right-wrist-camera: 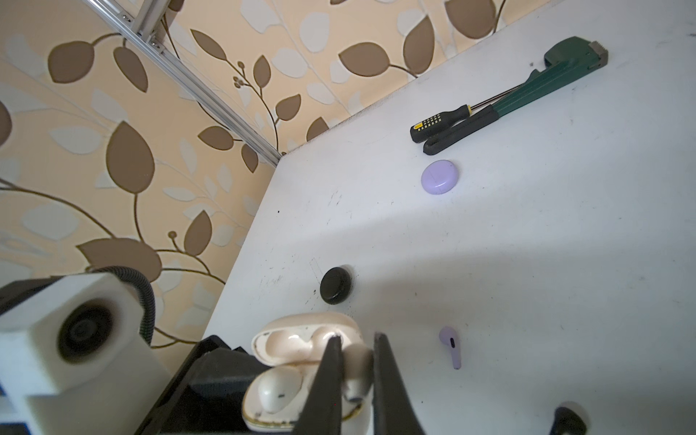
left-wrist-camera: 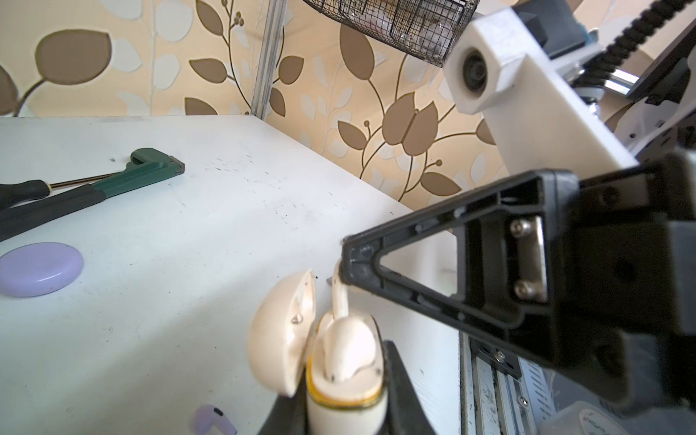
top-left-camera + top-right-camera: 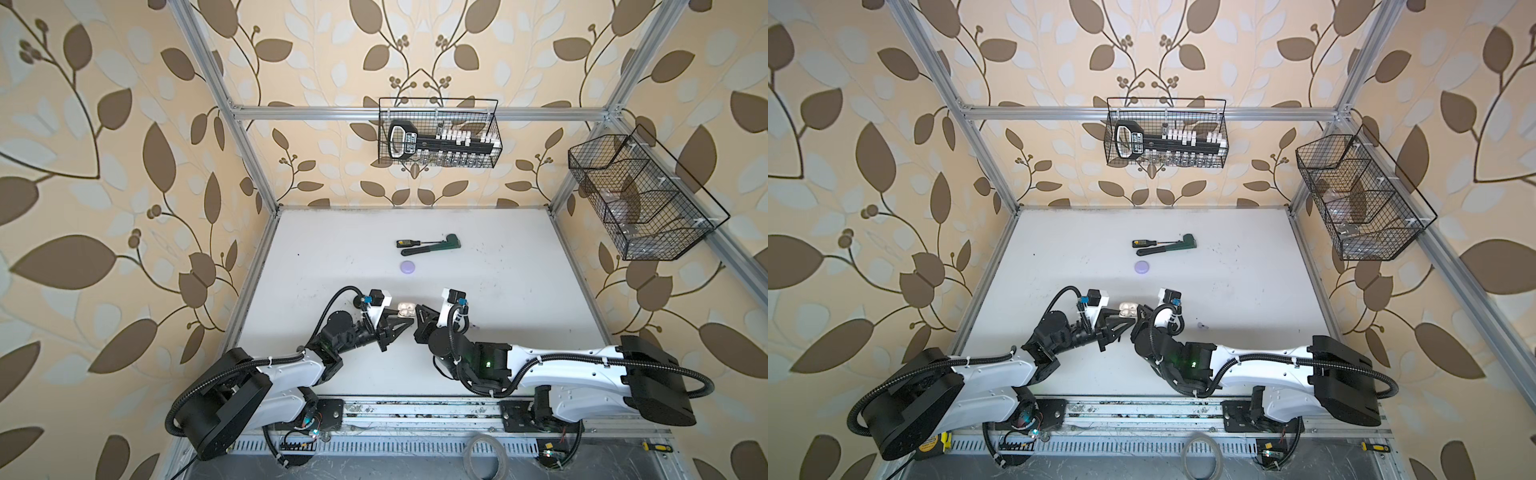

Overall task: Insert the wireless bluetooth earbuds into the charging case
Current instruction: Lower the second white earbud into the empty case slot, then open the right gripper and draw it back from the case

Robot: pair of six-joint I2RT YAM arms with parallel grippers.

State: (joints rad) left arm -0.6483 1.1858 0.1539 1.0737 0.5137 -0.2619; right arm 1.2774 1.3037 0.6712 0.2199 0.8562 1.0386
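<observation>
The right gripper point(image 1: 356, 337) pinches a white earbud point(image 1: 356, 373) above the charging case point(image 1: 297, 339).

Cream case point(image 2: 348, 408) glossy smooth plastic; table point(image 2: 180, 301) matt white, scuffed.

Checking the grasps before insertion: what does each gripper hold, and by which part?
Left gripper holds the open charging case by its lower body; right gripper pinches a white earbud by its stem.
</observation>
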